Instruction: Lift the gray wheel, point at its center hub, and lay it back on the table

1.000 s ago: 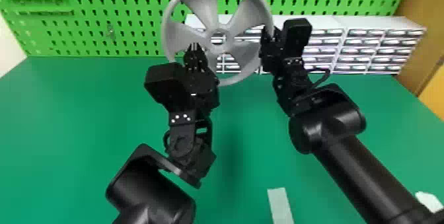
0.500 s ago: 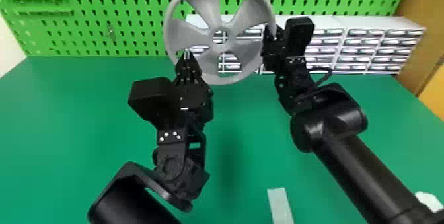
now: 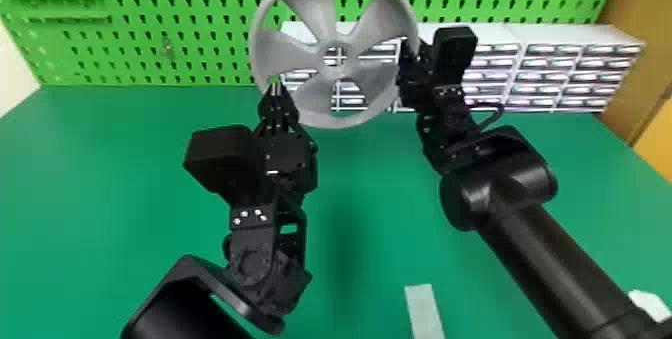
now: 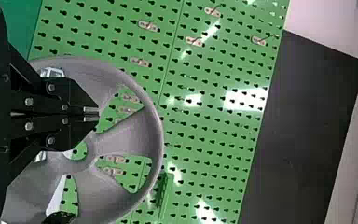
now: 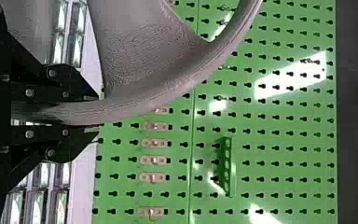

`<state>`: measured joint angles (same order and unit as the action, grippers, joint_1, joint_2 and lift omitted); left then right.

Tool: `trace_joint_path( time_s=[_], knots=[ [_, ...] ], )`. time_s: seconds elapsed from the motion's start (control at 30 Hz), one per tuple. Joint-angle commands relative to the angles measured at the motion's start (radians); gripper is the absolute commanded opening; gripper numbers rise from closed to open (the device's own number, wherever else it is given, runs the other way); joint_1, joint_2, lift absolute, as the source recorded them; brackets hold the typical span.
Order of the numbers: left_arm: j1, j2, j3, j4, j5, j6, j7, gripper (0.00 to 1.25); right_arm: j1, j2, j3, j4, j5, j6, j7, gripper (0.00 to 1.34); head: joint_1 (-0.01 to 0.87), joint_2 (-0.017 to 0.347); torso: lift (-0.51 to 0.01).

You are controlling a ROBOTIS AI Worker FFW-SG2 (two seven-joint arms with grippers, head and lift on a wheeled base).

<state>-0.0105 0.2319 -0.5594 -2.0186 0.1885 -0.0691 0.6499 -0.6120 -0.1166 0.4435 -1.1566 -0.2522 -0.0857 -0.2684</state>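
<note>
Upright above the table, the gray wheel [image 3: 320, 8] hangs with its spokes facing the robot. My right gripper [image 3: 409, 53] is shut on the rim at its right side; in the right wrist view the rim of the wheel [image 5: 135, 105] runs between the two fingers of my right gripper [image 5: 98, 113]. In front of the wheel's lower left rim is my left gripper [image 3: 276, 85], tips together and pointing up. The left wrist view has my left gripper [image 4: 98, 113] shut with nothing in it, in front of the wheel [image 4: 126, 135], its tips off to one side of the center hub [image 4: 77, 156].
A green pegboard [image 3: 200, 28] stands behind the green table [image 3: 375, 223]. White drawer units [image 3: 555, 70] line the table's back right. A pale strip [image 3: 422, 308] lies near the front, and a white object [image 3: 650, 303] is beside the right arm.
My left gripper has moved left and down from near the hub toward the wheel's lower left rim. The wheel and right gripper have shifted slightly to the right.
</note>
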Motion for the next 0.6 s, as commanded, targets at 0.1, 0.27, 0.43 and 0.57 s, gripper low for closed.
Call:
trace_joint_path(
  time_s=[0.1,0.27,0.43,0.57],
  knots=[
    [0.000,0.000,0.001,0.000,0.000,0.000,0.004,0.07,0.002,-0.002,-0.005,-0.011,-0.004,0.060,0.000,0.10,0.692,0.048,-0.096],
    [0.001,0.000,0.001,0.000,0.000,0.000,0.005,0.07,-0.003,-0.002,-0.017,-0.045,0.002,0.184,0.000,0.10,0.692,0.048,-0.096],
    [0.001,0.000,0.001,0.000,0.000,0.000,0.007,0.07,-0.009,-0.002,-0.037,-0.081,0.011,0.313,0.000,0.10,0.692,0.048,-0.096],
    [0.001,0.000,0.000,0.000,-0.001,0.005,0.014,0.07,-0.015,0.000,-0.054,-0.147,0.030,0.478,-0.026,0.10,0.692,0.048,-0.096]
  ],
)
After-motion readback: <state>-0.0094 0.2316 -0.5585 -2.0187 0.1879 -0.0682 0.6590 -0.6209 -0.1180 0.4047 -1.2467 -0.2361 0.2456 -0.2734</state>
